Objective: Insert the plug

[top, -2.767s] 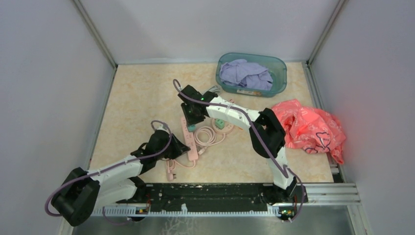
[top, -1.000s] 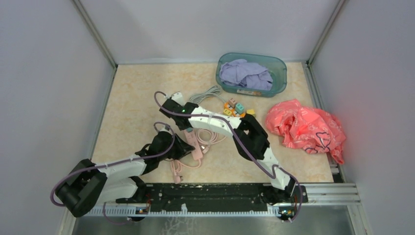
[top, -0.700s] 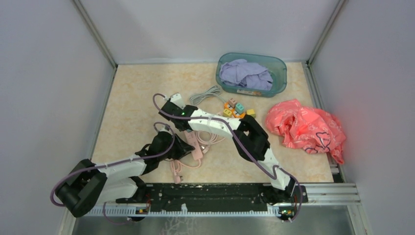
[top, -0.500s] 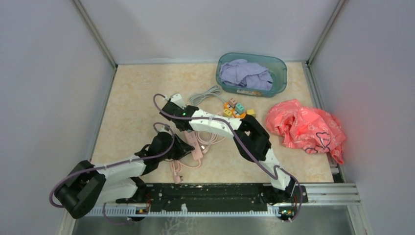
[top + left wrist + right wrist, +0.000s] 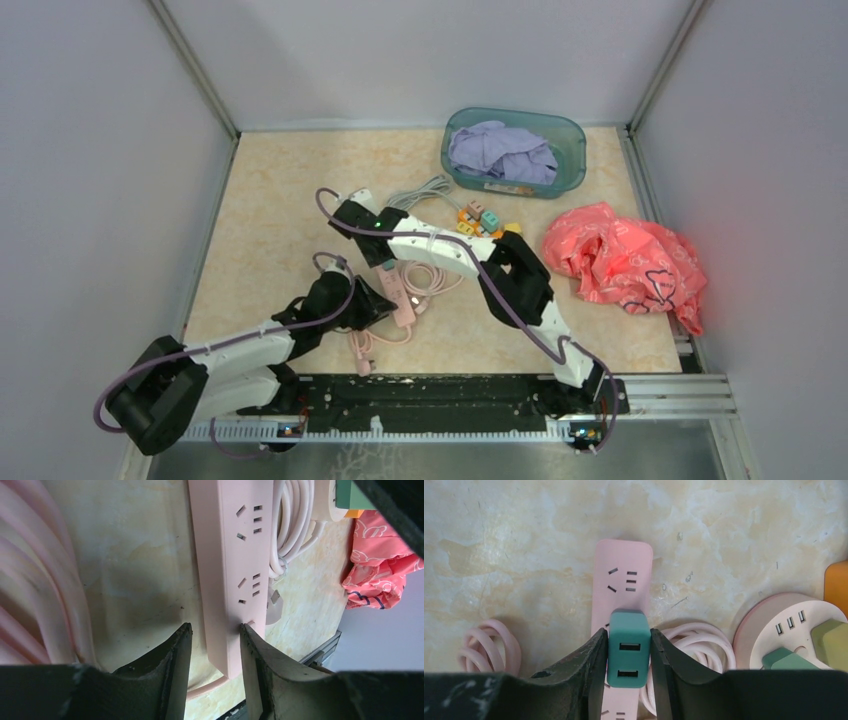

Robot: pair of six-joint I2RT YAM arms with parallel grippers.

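A pink power strip (image 5: 621, 590) lies flat on the table; it also shows in the left wrist view (image 5: 230, 570) and the top view (image 5: 400, 295). My right gripper (image 5: 628, 632) is shut on a teal USB plug (image 5: 628, 655) and holds it upright right over the strip's second socket group. From above, the right gripper (image 5: 378, 255) is at the strip's far half. My left gripper (image 5: 215, 627) is at the left side of the strip's near end, where the cord leaves. One finger (image 5: 255, 665) touches the strip and the other stands a little apart from its side. In the top view the left gripper (image 5: 368, 305) is at the near end.
A round pink socket hub (image 5: 791, 630) with green plugs sits right of the strip, with coiled pink cable (image 5: 425, 278) between. Coloured plugs (image 5: 482, 218) and a grey cable (image 5: 420, 190) lie behind. A teal bin (image 5: 575, 160) of purple cloth and a pink bag (image 5: 625, 260) are to the right.
Since 2.8 s ago my right gripper has moved left and nearer with the teal plug over the strip, and my left gripper has opened a little at the strip's near end. In the last second little moved.
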